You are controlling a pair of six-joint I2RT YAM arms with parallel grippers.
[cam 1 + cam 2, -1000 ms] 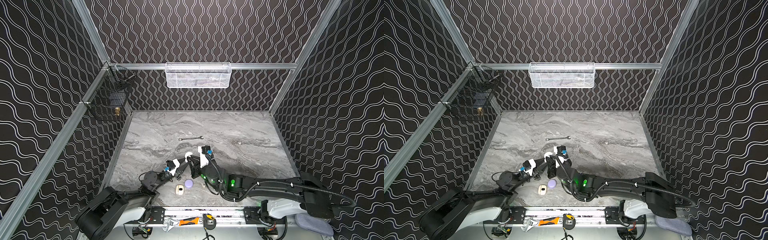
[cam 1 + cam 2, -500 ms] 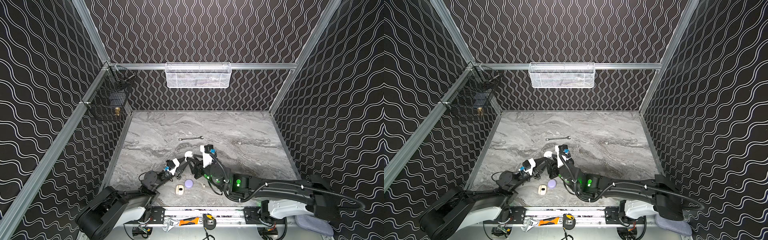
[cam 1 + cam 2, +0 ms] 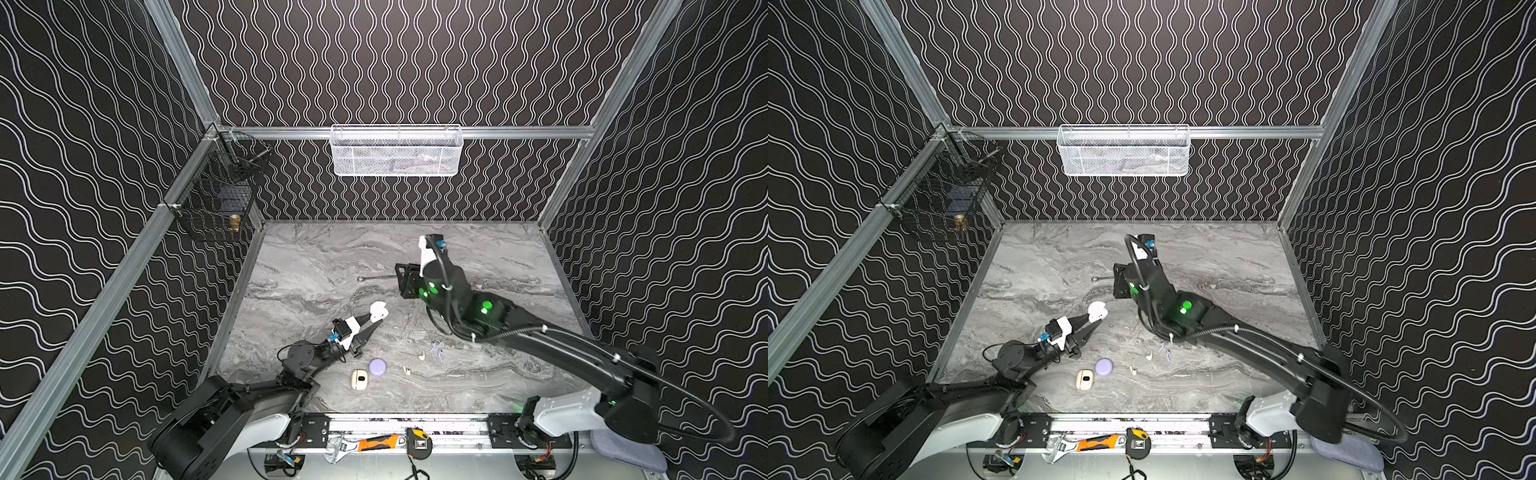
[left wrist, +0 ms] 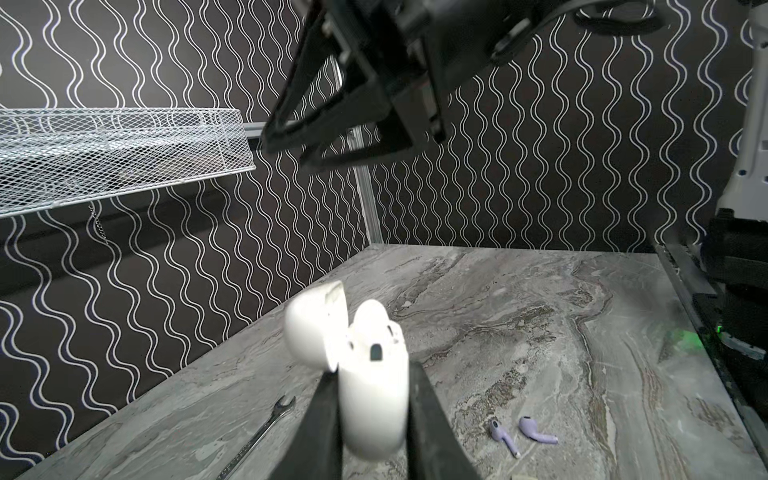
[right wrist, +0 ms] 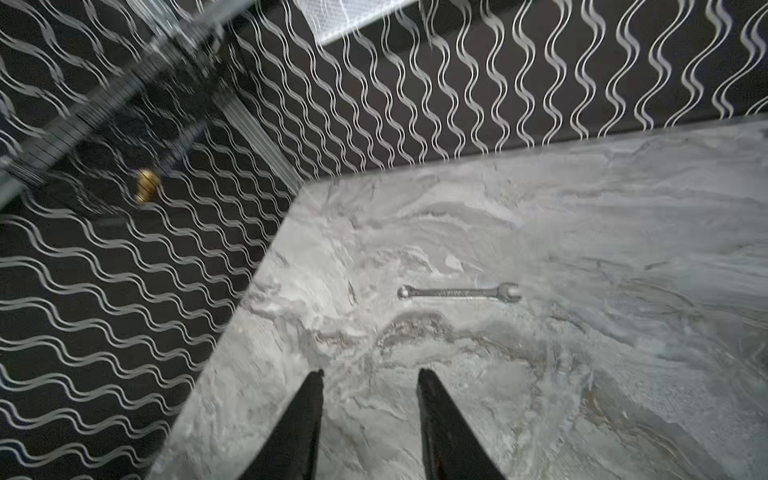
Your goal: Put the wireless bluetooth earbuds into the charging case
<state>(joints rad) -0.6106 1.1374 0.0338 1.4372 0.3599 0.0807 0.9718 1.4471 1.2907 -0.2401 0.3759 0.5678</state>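
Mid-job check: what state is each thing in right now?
white case, lid open, held
left gripper, shut on white case
right gripper, open, empty
lavender earbuds, loose on table
lavender case, looks closed, on table
cream case, lying on table
wrench, flat on table

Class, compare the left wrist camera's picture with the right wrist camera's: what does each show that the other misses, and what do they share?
Only the left wrist view: a white charging case, lid open, gripped between the left arm's fingers, and two lavender earbuds lying on the table.
Only the right wrist view: a small brass piece up on the side wall.
Both: the steel wrench, the marbled table, the wavy wallpaper, and the right arm's fingers, apart and holding nothing.
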